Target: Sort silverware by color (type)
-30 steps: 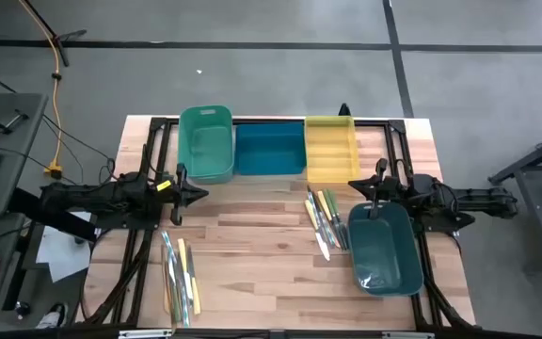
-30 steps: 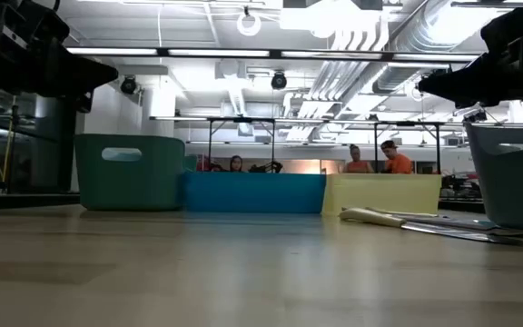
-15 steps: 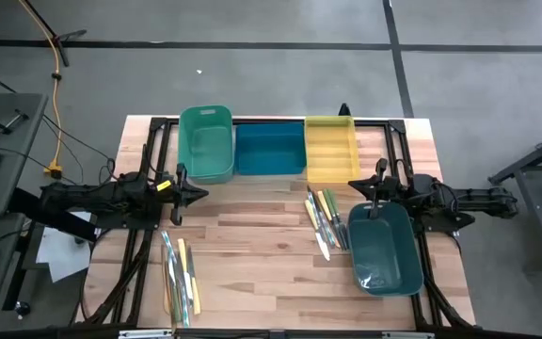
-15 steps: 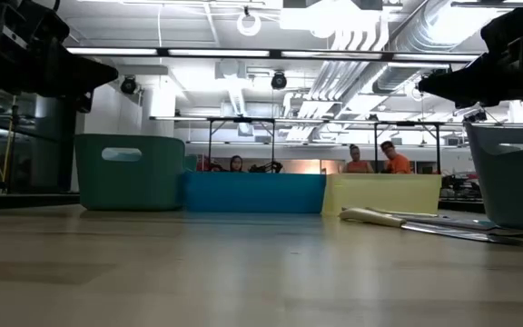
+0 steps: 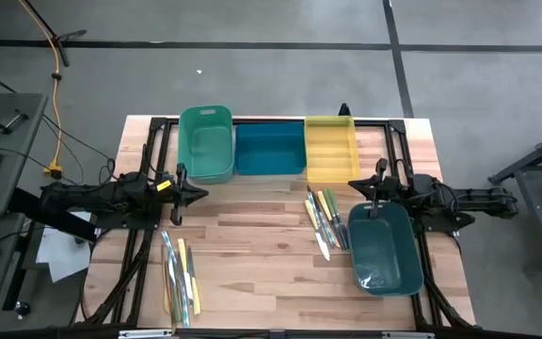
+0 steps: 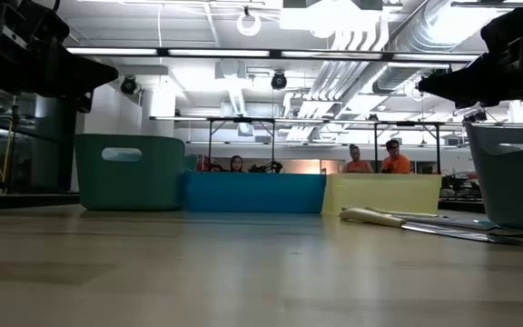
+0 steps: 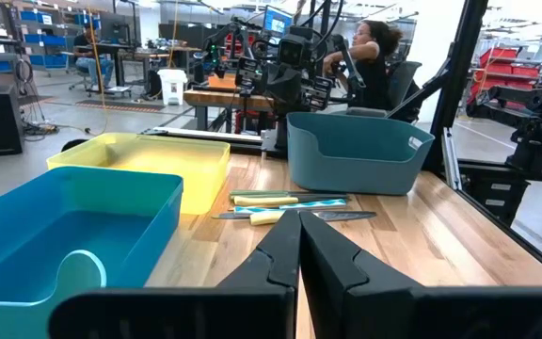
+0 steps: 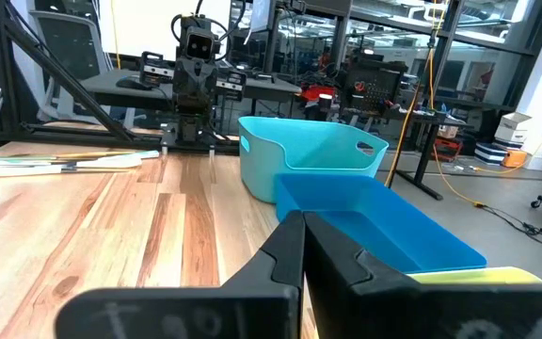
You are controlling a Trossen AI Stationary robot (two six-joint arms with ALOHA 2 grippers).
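Note:
The silverware lies flat on the wooden table in two loose piles. One pile is right of centre, seen also in the left wrist view and low view. The other pile is near the front left, seen also in the right wrist view. My left gripper hovers shut at the table's left side and points level toward the right. My right gripper hovers shut at the right side and points level toward the left. Neither holds anything.
Along the far edge stand a green bin, a blue bin and a yellow bin. A dark teal bin sits at the right, below my right arm. Bare wood lies between the two piles. People sit in the room beyond.

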